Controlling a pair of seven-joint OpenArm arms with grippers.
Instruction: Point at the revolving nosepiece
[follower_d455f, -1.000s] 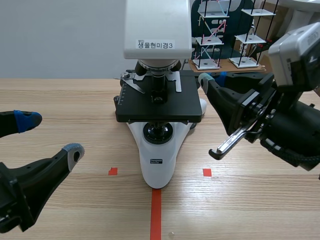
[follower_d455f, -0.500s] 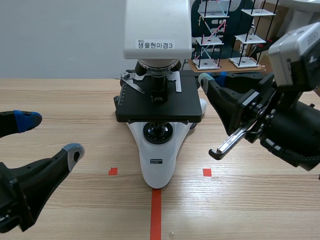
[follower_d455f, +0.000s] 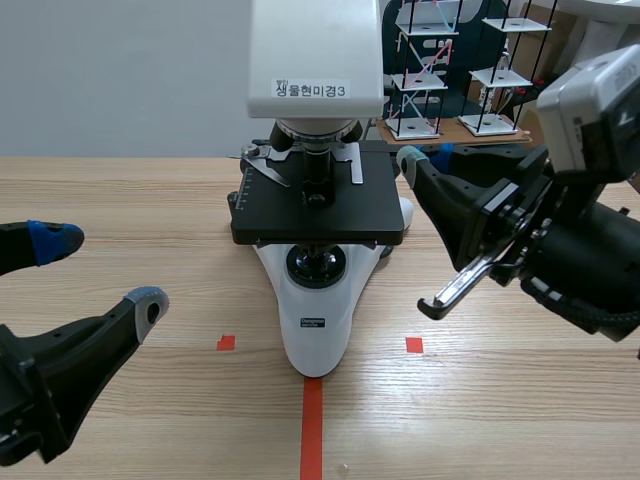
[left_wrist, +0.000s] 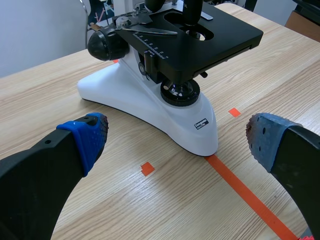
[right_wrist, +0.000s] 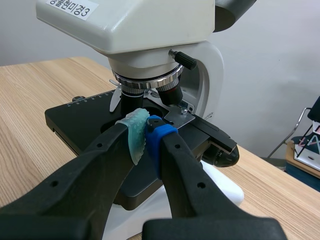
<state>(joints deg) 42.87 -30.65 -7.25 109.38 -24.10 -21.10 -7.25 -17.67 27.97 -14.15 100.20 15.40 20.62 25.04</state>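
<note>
a white label (follower_d455f: 312, 89) on the front of the microscope (follower_d455f: 316, 335) head reads "생물현미경3", and in the right wrist view all but its start shows; a small dark plate (follower_d455f: 315, 322) on the white foot carries print too small to read. the microscope stands on the wooden table (follower_d455f: 520, 420) at the middle, its foot resting on the far end of an orange-red tape line (follower_d455f: 312, 430), with a small tape square (follower_d455f: 226, 343) on one side and another (follower_d455f: 414, 345) on the other. the revolving nosepiece (right_wrist: 148, 80) sits right under the head, a ringed silver-and-black collar with objectives hanging over the black stage (follower_d455f: 320, 205). the right jaws are pressed together on nothing, the grey-green pad (right_wrist: 134, 136) and the blue pad (right_wrist: 156, 136) meeting at the tip; in the right wrist view that tip is aimed up toward the nosepiece, just below it and apart from it, while the scene view puts it beside the stage's far corner on the robot's right. the left jaws stand wide apart and hold nothing, well above the table on the robot's left and well apart from the microscope, one blue pad (left_wrist: 88, 136) to either side of the foot in the left wrist view. behind the table stand small tiered frames (follower_d455f: 420, 70) with white shelves.
</note>
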